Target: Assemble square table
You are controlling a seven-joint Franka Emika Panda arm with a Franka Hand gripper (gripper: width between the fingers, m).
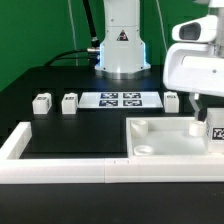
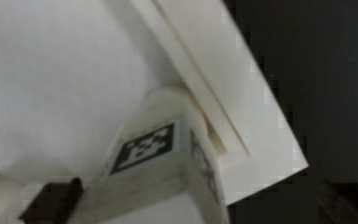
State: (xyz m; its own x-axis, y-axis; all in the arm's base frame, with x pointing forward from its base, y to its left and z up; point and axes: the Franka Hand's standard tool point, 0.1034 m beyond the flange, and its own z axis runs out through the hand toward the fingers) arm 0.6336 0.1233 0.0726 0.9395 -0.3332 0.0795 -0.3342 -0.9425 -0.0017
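The square table top [image 1: 165, 138], a white tray with a raised rim and round corner sockets, lies at the exterior view's right. My gripper [image 1: 206, 122] hangs over its far right part and is open around a white tagged leg [image 1: 217, 129], standing upright on the tray. In the wrist view the leg [image 2: 155, 150] is between my gripper's [image 2: 190, 206] dark fingers [image 2: 51, 200], with the tray's rim [image 2: 229, 90] under it. Three more leg blocks stand on the black table: two at the left [image 1: 41, 102] [image 1: 69, 101] and one near the gripper [image 1: 172, 99].
The marker board [image 1: 120, 99] lies flat in front of the robot base [image 1: 122, 50]. A long white border rail [image 1: 60, 165] runs along the table's front and left side. Cables trail behind the base.
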